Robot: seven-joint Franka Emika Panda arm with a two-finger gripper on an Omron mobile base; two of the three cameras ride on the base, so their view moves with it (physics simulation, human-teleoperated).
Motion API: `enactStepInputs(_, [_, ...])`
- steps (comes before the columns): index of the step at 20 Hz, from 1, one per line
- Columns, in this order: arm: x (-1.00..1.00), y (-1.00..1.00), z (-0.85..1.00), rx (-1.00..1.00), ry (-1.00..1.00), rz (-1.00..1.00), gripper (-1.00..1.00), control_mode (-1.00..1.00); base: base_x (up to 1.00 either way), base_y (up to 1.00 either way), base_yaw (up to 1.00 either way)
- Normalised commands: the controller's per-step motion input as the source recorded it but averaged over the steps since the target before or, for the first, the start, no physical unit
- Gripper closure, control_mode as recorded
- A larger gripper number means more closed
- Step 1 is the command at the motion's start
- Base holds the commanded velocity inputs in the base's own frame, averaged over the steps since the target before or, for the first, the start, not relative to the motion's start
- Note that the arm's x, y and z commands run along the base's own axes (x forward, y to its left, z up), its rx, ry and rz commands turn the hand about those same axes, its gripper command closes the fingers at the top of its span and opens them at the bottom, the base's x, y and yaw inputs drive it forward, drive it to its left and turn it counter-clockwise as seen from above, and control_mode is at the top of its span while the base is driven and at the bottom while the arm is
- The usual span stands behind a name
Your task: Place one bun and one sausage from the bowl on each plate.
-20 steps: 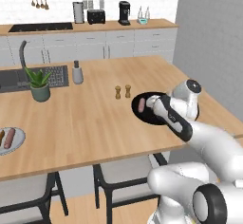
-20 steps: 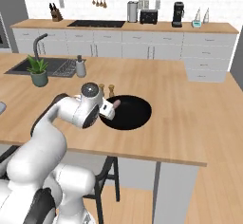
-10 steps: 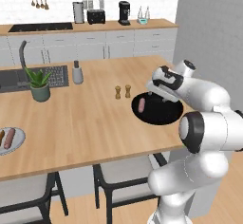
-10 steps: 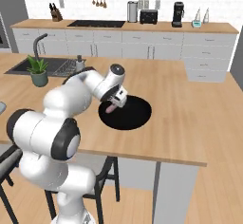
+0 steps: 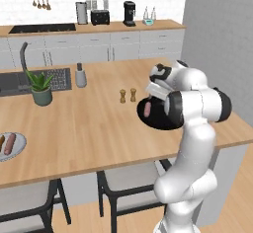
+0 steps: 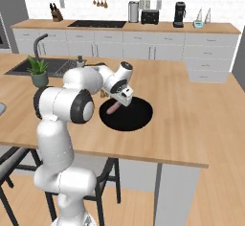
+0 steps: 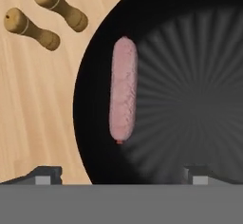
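- We see the gripper hanging over the black bowl, fingers spread wide and holding nothing; one dark fingertip stands over the wood just outside the rim, the other over the black dish.
- One sausage lies in the bowl ahead of the gripper, about midway between the lines of the two fingers, running lengthwise away from the hand and not touched by either tip.
- From the left base view the same sausage shows at the bowl's near-left edge, just below the hand; from the right base view it peeks out under the gripper, inside the bowl.
- We count one sausage in the bowl.
- Far off to the gripper's left, at the counter's edge, one plate carries two elongated pieces; they look like a sausage and a bun, though at that size we cannot be sure which is which.
- Two small wooden shakers stand on the counter beyond the bowl's rim, close together, well clear of the fingers.
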Motion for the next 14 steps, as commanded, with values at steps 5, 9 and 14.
enactStepInputs(5, [0.56, 0.00, -0.56, 0.03, 0.01, 0.03, -1.00, -1.00, 0.00, 0.00, 0.00])
enactStepInputs(9, [0.45, 0.01, -0.52, 0.02, 0.00, 0.04, -1.00, -1.00, 0.00, 0.00, 0.00])
enactStepInputs(14, [0.30, 0.05, -0.41, 0.00, 0.00, 0.03, -1.00, -1.00, 0.00, 0.00, 0.00])
